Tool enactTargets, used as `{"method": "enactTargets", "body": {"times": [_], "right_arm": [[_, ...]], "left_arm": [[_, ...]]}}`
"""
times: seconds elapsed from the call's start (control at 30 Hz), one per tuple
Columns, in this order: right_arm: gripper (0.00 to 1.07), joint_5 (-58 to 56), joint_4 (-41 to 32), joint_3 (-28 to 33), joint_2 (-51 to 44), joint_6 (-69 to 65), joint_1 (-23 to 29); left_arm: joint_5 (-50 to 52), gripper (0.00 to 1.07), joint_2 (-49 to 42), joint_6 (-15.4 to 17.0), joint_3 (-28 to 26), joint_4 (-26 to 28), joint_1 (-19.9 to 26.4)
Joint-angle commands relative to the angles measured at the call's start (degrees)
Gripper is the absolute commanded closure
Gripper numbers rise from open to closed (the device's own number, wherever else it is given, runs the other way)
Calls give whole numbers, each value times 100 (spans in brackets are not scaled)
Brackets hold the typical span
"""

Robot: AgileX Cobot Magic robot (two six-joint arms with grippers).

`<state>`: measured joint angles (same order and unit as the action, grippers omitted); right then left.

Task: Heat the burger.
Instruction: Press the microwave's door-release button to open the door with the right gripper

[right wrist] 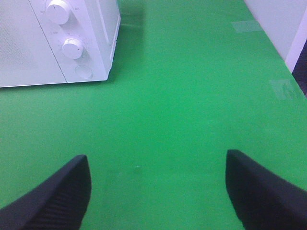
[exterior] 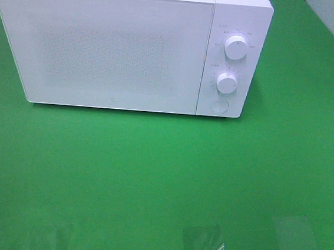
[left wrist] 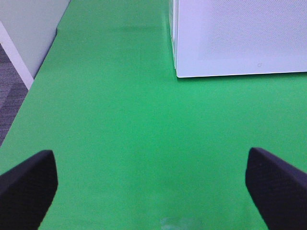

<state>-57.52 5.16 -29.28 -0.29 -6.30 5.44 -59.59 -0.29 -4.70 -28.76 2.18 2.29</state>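
Note:
The burger is out of view in every frame. A white microwave (exterior: 121, 44) stands at the back of the green table with its door shut; it also shows as the microwave (left wrist: 240, 38) in the left wrist view and the microwave (right wrist: 57, 40) in the right wrist view. Neither arm shows in the high view. My left gripper (left wrist: 151, 191) is open over bare green cloth, with nothing between its black fingers (left wrist: 26, 189). My right gripper (right wrist: 156, 191) is open too, empty, its fingers (right wrist: 261, 191) wide apart over the cloth in front of the microwave's right side.
The microwave's panel carries two white knobs (exterior: 236, 48), (exterior: 226, 81) and a round button (exterior: 218, 106). Pieces of clear tape (exterior: 206, 244) lie on the green cloth near the front edge. The table's left edge (left wrist: 29, 91) drops to a grey floor.

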Motion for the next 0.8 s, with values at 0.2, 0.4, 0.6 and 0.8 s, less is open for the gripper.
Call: {"method": "enactTargets", "body": {"times": [0.2,0.4,0.6,0.8], "right_arm": [[31,6,69,6,-132,-29,-17],[31,206,57,-223,-69,-23,-17],[31,773,80,-350,561,-11,-11],[31,1667,120,-350,1209,-29,-6]], "left_arm": [[17,7,-103,-23,17,34,23],[17,7,-103,-23,17,34,23],[17,7,-103,-23,17,34,23],[17,7,-103,-23,17,34,23]]}}
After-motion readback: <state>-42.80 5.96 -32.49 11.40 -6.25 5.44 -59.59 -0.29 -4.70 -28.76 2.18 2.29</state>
